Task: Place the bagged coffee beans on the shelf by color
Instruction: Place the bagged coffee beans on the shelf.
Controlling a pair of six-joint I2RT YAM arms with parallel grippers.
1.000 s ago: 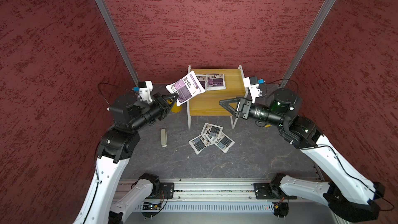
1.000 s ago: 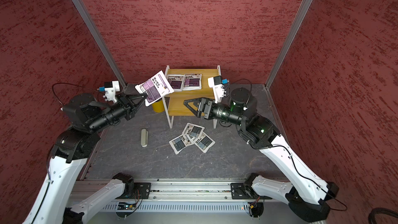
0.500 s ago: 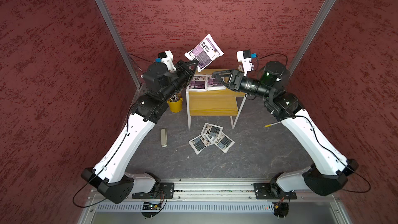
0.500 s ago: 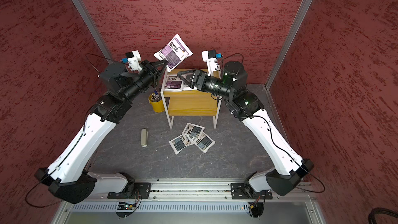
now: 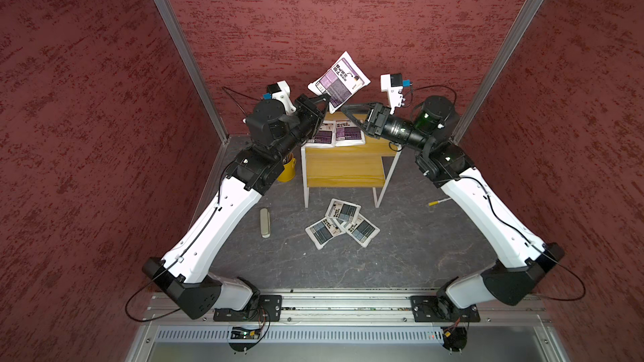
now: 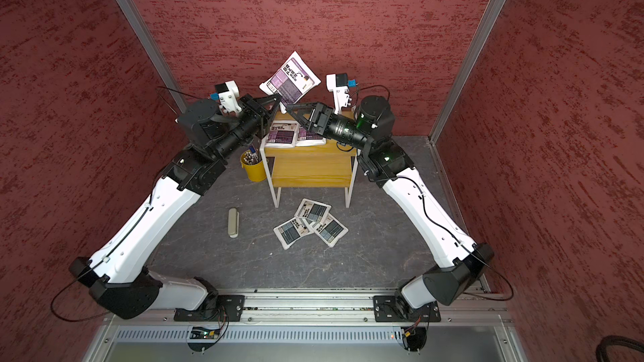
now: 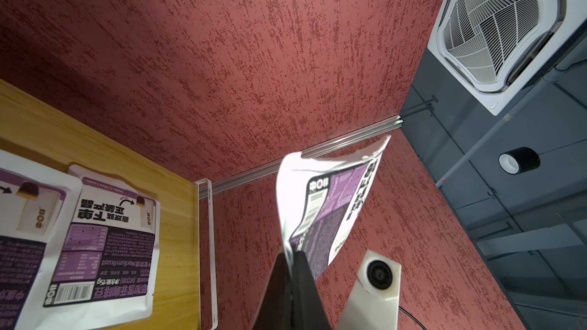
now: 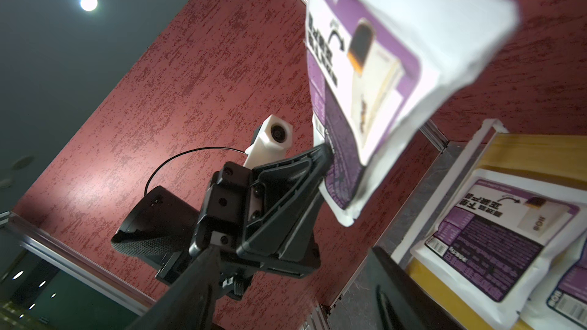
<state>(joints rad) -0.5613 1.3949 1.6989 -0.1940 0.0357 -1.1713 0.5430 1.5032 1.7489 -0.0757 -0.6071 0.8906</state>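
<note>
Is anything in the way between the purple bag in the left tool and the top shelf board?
Yes: the open right tool and its arm hang over the top board's free end, below the held bag; two purple bags fill the rest.

Your left arm (image 5: pixel 216 224) and right arm (image 5: pixel 488 214) have white shells and black joints. Thin black cables (image 8: pixel 197 150) loop off them. Your left gripper (image 5: pixel 327 98) and right gripper (image 5: pixel 351 119) are black with pointy fingers.

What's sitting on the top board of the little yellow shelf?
Two purple coffee bags lie flat side by side on the shelf's top board. The robot's arms cover parts of both bags and the board's back, so anything there is hidden.
</note>
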